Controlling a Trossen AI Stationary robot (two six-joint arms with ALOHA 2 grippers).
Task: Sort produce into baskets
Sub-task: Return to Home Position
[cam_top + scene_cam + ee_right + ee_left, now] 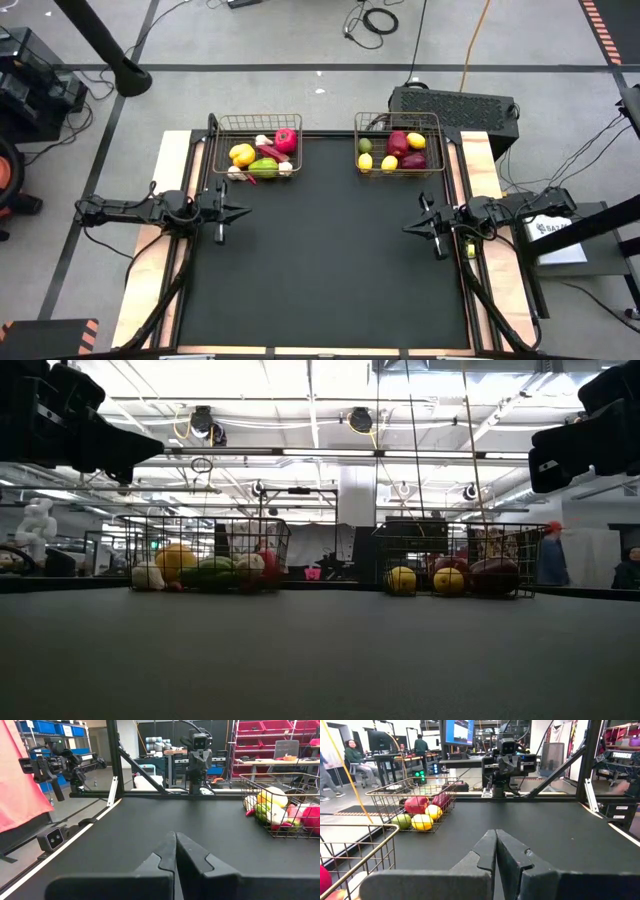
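Both arms sat parked at the table's sides, the produce lying in the two baskets.

From above, the left gripper (232,211) and right gripper (415,227) faced each other across the black table (320,280), well apart from the left basket (255,117) and right basket (398,114) at the far edge, which held the produce (286,140). At table height, both baskets stood upright, with lemons (402,579) in the right one. Each wrist view showed its own fingers pressed together.
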